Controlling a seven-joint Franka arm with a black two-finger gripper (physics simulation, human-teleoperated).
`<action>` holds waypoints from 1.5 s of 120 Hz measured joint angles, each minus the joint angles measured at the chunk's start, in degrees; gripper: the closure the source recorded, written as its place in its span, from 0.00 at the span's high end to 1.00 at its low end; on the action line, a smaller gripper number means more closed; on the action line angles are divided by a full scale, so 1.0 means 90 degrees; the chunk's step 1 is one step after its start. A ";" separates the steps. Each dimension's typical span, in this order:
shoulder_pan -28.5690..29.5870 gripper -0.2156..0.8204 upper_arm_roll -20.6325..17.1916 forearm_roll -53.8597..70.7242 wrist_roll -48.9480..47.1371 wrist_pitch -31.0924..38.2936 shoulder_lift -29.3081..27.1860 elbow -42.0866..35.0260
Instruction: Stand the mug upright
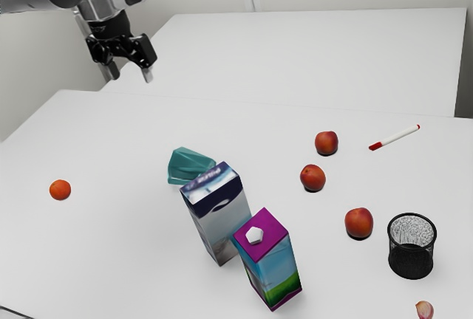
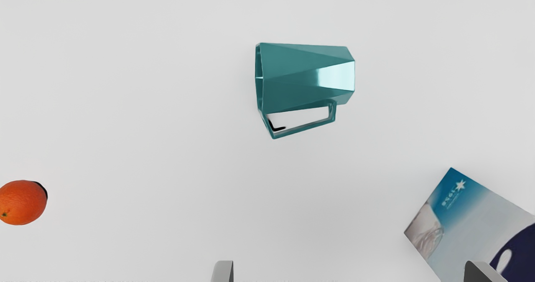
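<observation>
"Where was the mug (image 2: 307, 79) found?"

"It was seen lying on its side on the table (image 1: 111, 260), just beyond the blue-and-white carton (image 1: 222, 219) from the exterior camera. By the wrist view, the two were set apart."

"And how was the gripper (image 1: 131, 77) held?"

"It was held well above the table, farther back than the carton and toward the exterior view's left. The fingers (image 2: 223, 271) were spread wide, and nothing was clamped between them. That height was probably meant to let the carton be cleared, and the spread to let the mug be taken between the fingers from above."

"Why was the mug not expected to roll?"

"By its look, it was steadied by the flat facets of its wall, and perhaps by its handle, which was laid out sideways, nearly level. The uprightness asked for was not shown, so a grip and a turn were judged to be needed."

"How was it made to look?"

"It was coloured deep teal, glossy, and cut in long triangular planes, one of them lit almost white near the base. The body was narrowed toward that base. The angular mouth was pointed away from the carton, and the handle was shaped as an open, cornered loop."
</observation>
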 joint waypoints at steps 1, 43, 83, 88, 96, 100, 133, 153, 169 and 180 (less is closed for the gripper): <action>-0.0008 0.79 -0.0004 0.0001 -0.0007 -0.0001 0.0000 0.0000; -0.0449 0.79 -0.0023 -0.0134 -0.0213 -0.0122 -0.0310 -0.0336; -0.0389 0.79 0.0016 -0.1503 0.0194 0.0529 -0.0340 -0.1551; -0.0297 0.79 0.0016 -0.1670 0.0369 0.0745 -0.0318 -0.1704; -0.0126 0.79 0.0016 -0.1898 0.0668 0.1093 -0.0281 -0.1907; -0.0038 0.79 0.0017 -0.1984 0.0812 0.1251 -0.0254 -0.1978; 0.0995 0.79 0.0013 -0.2572 0.1938 0.2286 0.0163 -0.2452; 0.1580 0.79 0.0014 -0.2913 0.2592 0.2648 0.0376 -0.2749; 0.1584 0.79 0.0005 -0.3219 0.3124 0.2830 0.0721 -0.2738; 0.1635 0.79 0.0004 -0.3500 0.3506 0.2906 0.0900 -0.2720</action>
